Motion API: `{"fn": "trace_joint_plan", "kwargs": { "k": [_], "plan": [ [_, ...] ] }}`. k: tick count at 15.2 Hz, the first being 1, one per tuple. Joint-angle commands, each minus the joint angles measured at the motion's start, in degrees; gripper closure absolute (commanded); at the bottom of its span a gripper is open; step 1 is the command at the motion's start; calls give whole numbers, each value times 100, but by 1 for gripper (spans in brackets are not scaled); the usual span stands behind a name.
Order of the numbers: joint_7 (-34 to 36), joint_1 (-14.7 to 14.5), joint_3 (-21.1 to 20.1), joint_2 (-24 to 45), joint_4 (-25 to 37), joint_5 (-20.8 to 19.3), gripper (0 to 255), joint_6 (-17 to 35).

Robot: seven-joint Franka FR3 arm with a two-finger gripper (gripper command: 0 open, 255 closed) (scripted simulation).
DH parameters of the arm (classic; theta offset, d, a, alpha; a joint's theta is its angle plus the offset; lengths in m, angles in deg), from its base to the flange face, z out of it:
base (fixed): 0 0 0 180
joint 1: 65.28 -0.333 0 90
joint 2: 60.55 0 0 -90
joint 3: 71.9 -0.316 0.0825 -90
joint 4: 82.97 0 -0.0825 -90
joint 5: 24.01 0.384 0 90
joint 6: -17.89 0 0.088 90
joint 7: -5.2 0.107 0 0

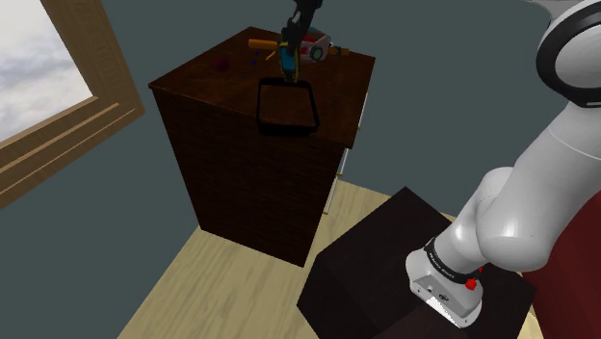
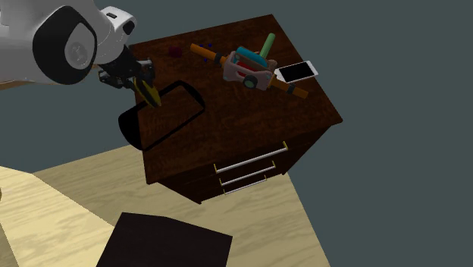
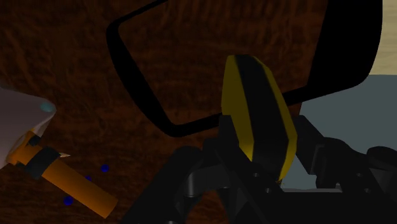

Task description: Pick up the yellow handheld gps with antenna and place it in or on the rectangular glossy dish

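Wrist view first: well apart from the black two-finger gripper (image 3: 262,153) lie a pale grey rounded thing (image 3: 22,118) and a short orange stick with a black band (image 3: 76,188). Next comes the black rectangular dish with a thin shiny rim (image 3: 137,83), lying on the dark brown wooden dresser (image 3: 57,51) just ahead of the gripper. Then comes the yellow and black handheld gps (image 3: 257,114). The gripper squeezes it tight at its lower end, so it sticks out past the fingertips, up off the wood. Its far tip seems to hang over the dish's near rim, not over the middle. I think the carry is nearly done and letting go comes next. If the fingers let go here, the gps could hit the rim and bounce out. The dish sits by the dresser's edge, so the gps might tumble to the pale wooden floor (image 3: 388,38). It is held by one end only, so a quick move could make it swing or slip.
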Motion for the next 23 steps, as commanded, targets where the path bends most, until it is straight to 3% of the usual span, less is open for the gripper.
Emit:
{"fn": "trace_joint_plan", "kwargs": {
  "k": [1, 6, 13, 14, 19, 23],
  "plan": [
    [5, -7, -4, -38, -204, -8, 255, 172],
    [6, -13, -8, -87, -619, -16, 255, 539],
    [6, -13, -8, -86, -617, -16, 255, 538],
    [6, -13, -8, -86, -617, -16, 0, 539],
    [6, -13, -8, -86, -618, -16, 0, 538],
    [17, -10, -4, -150, 25, -31, 0, -167]
  ]
}}
